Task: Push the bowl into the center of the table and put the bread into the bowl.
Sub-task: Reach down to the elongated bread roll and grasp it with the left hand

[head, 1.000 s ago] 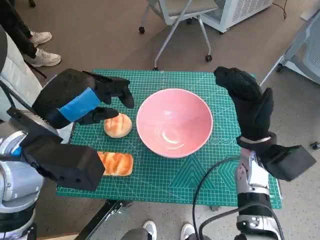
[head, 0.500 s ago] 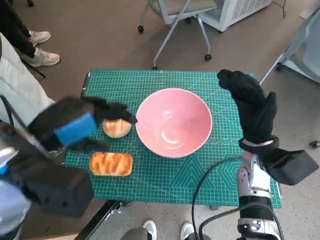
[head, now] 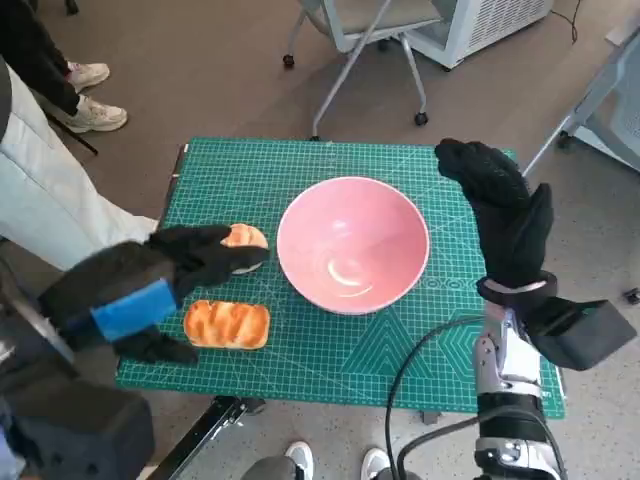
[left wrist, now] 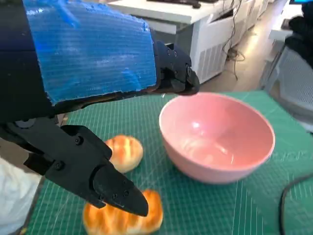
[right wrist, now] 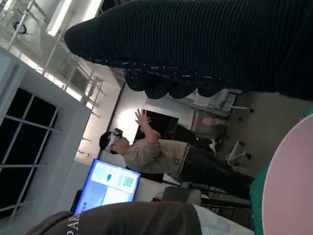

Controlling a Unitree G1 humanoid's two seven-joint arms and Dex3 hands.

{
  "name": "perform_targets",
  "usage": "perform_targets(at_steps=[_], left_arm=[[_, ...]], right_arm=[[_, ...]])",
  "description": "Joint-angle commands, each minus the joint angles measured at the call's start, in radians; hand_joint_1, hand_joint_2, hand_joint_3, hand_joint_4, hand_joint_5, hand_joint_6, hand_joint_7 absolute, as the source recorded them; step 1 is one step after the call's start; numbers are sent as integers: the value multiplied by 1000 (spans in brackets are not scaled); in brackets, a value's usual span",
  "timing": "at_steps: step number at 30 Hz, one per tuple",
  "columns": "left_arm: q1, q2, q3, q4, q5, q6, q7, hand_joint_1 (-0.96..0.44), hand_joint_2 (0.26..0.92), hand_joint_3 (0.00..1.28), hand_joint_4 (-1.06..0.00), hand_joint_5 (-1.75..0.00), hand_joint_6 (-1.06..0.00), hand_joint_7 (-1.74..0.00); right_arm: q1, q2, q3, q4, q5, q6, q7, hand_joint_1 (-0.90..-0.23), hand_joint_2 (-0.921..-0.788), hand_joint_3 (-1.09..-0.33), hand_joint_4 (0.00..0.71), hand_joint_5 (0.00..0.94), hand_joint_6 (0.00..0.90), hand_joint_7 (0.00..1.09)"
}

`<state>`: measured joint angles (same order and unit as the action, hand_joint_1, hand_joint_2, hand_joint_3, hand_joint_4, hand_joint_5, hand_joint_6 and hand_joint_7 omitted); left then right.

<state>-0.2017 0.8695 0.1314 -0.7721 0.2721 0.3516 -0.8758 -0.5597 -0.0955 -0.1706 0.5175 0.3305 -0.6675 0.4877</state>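
The pink bowl (head: 352,243) (left wrist: 217,138) stands near the middle of the green cutting mat (head: 330,350), empty. A round bun (head: 244,240) (left wrist: 124,152) lies just left of it, partly under my left hand's fingers. A long striped loaf (head: 227,324) (left wrist: 122,216) lies nearer the front edge. My left hand (head: 150,285) (left wrist: 93,98) hovers open above both breads, fingers spread, holding nothing. My right hand (head: 503,212) (right wrist: 195,44) is raised flat and open beside the bowl's right rim, apart from it.
A person's pale trouser leg (head: 45,190) stands close to the table's left edge, with shoes (head: 95,115) further back. A rolling chair base (head: 350,50) is beyond the table. A black cable (head: 420,350) crosses the mat's front right. A person (right wrist: 161,154) shows in the right wrist view.
My left hand has drawn back and down toward the table's front left. The bowl, breads and right hand have stayed put. The camera shifted slightly.
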Motion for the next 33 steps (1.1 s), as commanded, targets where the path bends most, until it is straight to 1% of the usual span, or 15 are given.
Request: perform_targets(at_steps=[1, 7, 14, 18, 25, 33], left_arm=[[25, 23, -17, -17, 21, 26, 3, -416, 657, 3, -92, -1, -149, -67], [31, 36, -84, -12, 96, 57, 14, -397, 660, 3, -100, -3, -157, -50], [28, -4, -183, 36, 177, 75, 56, -392, 664, 4, -114, -6, -168, -34], [23, -38, -239, 91, 209, 72, 84, -375, 666, 3, -128, -8, -178, -28], [-4, -82, -312, 199, 241, 53, 117, -342, 670, 4, -153, -11, -201, -24], [-41, -129, -383, 304, 279, 76, 118, -252, 679, 6, -201, -16, -231, -19]], right_arm=[[5, 2, 3, 12, 3, 22, 4, -707, -921, -779, 175, 0, 57, 526], [-6, 0, 3, 31, 6, 23, 15, -708, -921, -779, 176, 1, 57, 528], [-6, -2, 2, 34, 11, 25, 28, -706, -921, -778, 176, 1, 56, 529], [-5, -5, 2, 31, 12, 27, 32, -704, -921, -778, 176, 1, 56, 529], [1, -9, 3, 23, 14, 31, 38, -702, -921, -781, 174, 0, 54, 530], [8, -14, 1, 18, 18, 33, 45, -700, -921, -780, 175, 1, 53, 533]])
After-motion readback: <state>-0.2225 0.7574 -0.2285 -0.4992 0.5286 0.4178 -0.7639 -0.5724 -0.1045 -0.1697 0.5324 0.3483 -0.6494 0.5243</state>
